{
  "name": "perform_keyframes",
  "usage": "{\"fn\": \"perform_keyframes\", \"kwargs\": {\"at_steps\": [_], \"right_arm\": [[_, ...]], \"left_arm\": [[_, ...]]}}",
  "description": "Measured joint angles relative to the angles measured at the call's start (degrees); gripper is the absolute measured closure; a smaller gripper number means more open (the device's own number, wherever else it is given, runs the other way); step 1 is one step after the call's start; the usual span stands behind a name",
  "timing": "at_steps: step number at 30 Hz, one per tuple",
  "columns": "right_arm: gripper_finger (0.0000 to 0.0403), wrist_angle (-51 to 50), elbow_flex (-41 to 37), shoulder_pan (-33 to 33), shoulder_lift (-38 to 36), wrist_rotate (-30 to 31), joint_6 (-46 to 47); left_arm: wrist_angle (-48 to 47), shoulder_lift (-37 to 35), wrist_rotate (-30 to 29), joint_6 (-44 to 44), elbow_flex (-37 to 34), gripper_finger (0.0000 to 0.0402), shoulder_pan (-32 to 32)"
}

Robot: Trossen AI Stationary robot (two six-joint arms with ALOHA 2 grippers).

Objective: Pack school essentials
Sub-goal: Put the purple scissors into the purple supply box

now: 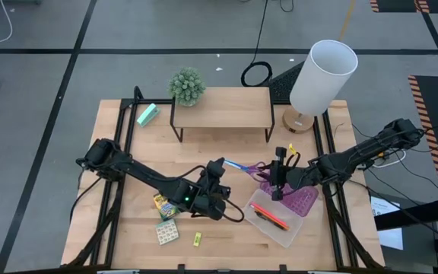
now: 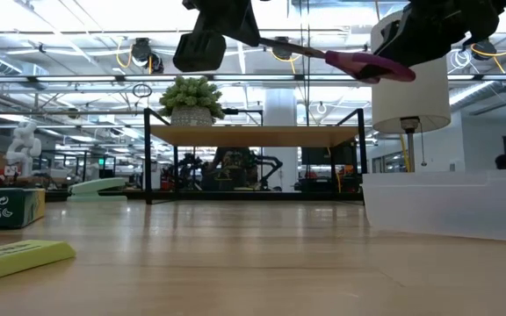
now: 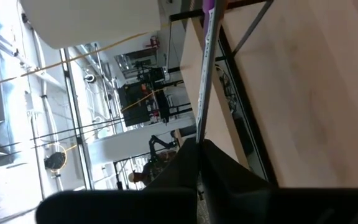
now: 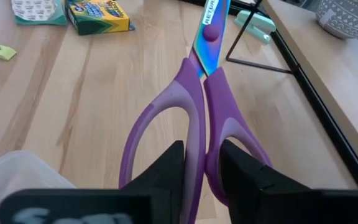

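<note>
The purple-handled scissors (image 1: 243,166) hang in the air over the table's middle, blades shut, held at both ends. My left gripper (image 1: 223,167) is shut on the blade end, and my right gripper (image 1: 274,176) is shut on the handles. In the low view the scissors (image 2: 323,54) slant high above the tabletop. The yellow-green crayon box (image 1: 163,205), the greenish card pack (image 1: 167,234) and the tiny yellow piece (image 1: 198,239) lie flat on the wood near the front left. Orange and pink pencils (image 1: 271,215) lie in the clear box (image 1: 280,228). My left gripper pinches the blades near their tip (image 3: 199,140) between its two fingers. The fingers run along the blades, coming from the table's left. The scissors are lifted clear of the table. My right gripper pinches the inner bars of the two purple handle loops (image 4: 202,146) together. One finger (image 4: 174,163) stands in each loop. The fingers come slanting down from the table's right, along the scissors.
A purple lid (image 1: 301,199) lies beside the clear box at the front right. A small wooden shelf (image 1: 223,106) with a potted plant (image 1: 187,85) stands at the back, a white lamp (image 1: 319,76) at the back right, a mint-green block (image 1: 148,114) at the back left.
</note>
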Motion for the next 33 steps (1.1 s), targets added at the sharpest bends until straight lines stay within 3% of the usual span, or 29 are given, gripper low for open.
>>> {"fn": "perform_keyframes", "kwargs": {"at_steps": [11, 16, 25, 33], "right_arm": [[0.0327, -0.8, 0.0, 0.1, 0.0, -0.4, 1.9], [0.0327, -2.2, 0.0, 0.3, -0.3, -1.3, 4.4], [0.0328, -4.9, 0.0, 1.9, -3.0, -2.2, 9.2], [0.0328, -13.6, 0.0, 5.0, -6.1, -7.0, 23.5]], "left_arm": [[0.7, 0.0, 2.5, -7.9, 0.0, 0.0357, 0.0], [0.9, 0.0, 6.1, -10.3, 0.1, 0.0299, -0.5], [-0.6, 0.0, 5.4, -15.5, 0.1, 0.0176, -1.8], [-10.8, 0.0, 2.8, -34.3, 0.1, 0.0132, -2.4]]}}
